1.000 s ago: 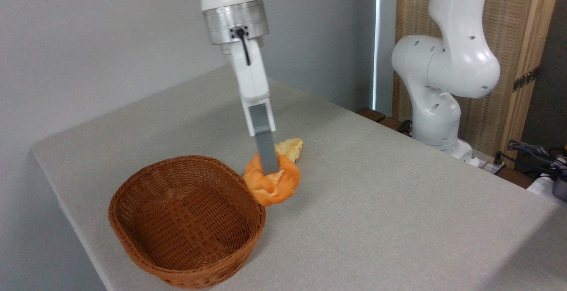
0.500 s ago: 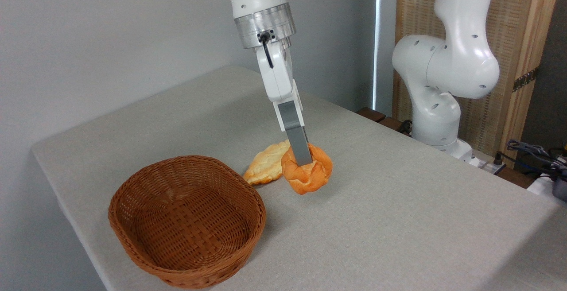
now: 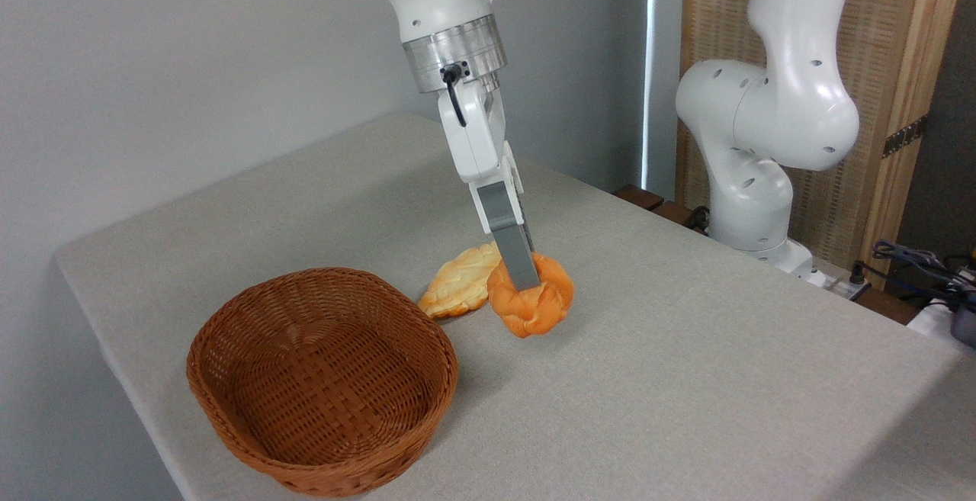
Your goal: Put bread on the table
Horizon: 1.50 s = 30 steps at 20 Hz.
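Note:
The bread is a lumpy golden-orange bun near the middle of the grey-beige table, its underside well above the cloth. My gripper comes down on it from above, tilted slightly, and is starting to open on the bun; only the near grey finger shows, the other is hidden behind it.
A long flat pale-yellow bread lies just left of the bun, on the table and lower than it. A brown wicker basket stands empty at the front left. The arm's white base rises at the back right, with cables by the right edge.
My gripper has carried the bun from beside the basket rightward past the flat bread, then lowered it slightly toward the cloth.

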Each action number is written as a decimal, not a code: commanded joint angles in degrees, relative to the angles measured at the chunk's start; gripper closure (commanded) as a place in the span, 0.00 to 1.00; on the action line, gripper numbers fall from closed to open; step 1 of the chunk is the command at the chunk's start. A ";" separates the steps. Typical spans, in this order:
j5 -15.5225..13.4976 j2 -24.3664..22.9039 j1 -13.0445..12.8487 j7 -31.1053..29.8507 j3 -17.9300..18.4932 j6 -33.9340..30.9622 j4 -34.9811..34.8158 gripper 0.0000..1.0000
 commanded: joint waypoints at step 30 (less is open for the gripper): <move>-17.69 21.60 -0.13 -32.82 -0.02 -10.22 37.53 0.00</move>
